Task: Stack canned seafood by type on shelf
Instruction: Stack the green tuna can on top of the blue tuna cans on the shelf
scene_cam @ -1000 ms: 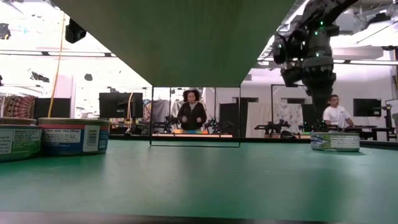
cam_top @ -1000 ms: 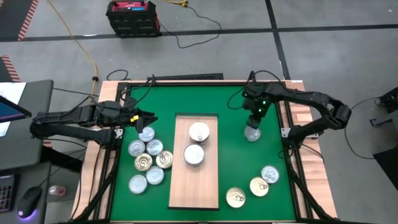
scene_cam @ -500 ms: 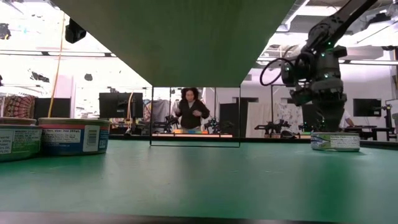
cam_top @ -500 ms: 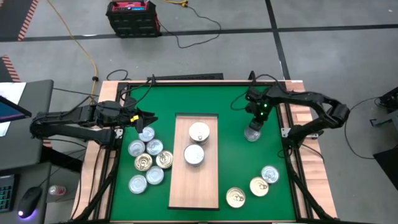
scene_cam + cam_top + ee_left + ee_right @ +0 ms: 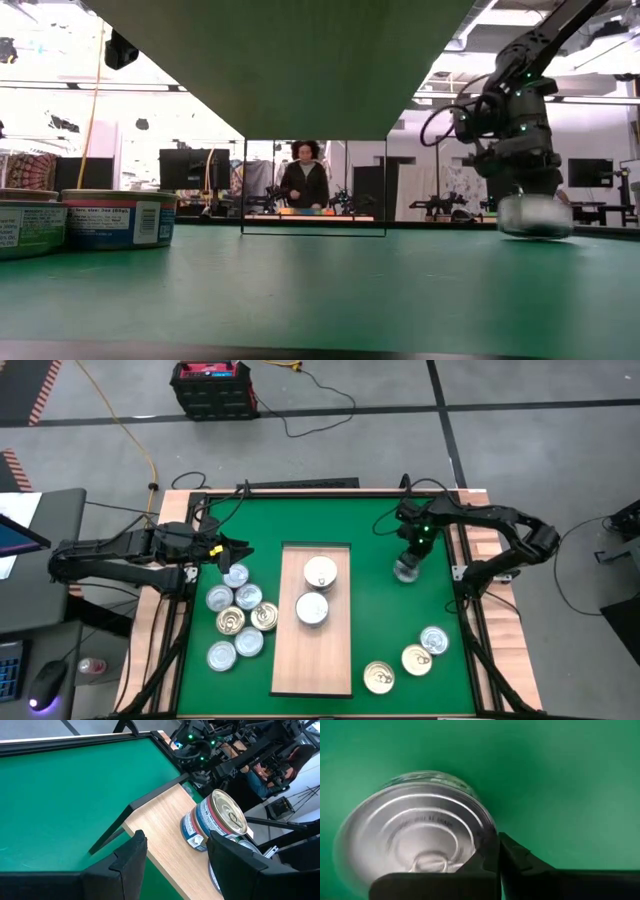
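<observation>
Under the right gripper (image 5: 408, 558), on the green mat (image 5: 380, 620) beside the wooden shelf (image 5: 312, 660): one silver tin (image 5: 405, 570), blurred in the high and low views. Right wrist view shows the fingers pressed together at the tin's rim (image 5: 445, 835), apparently with nothing between them; whether they touch the rim cannot be told.

On the shelf, just beside that gripper toward the table's middle: two stacks of tins, one gold-topped (image 5: 320, 572), one silver (image 5: 312, 609), side by side along the board.

Well away from the right gripper, near the mat's front right corner: three tins, two gold-topped (image 5: 379, 678), one bluish (image 5: 434, 640).

Left gripper (image 5: 238, 552), at the far left part of the mat, fingers spread, holding nothing. Just below it: a cluster of seven tins (image 5: 240, 615), silver, bluish and gold-topped, touching or nearly so.

Left wrist view: the stacked tins on the shelf (image 5: 215, 822) show between its spread fingers (image 5: 131, 855), farther off.

Low view: a person (image 5: 304, 185) stands in the room behind the table.
</observation>
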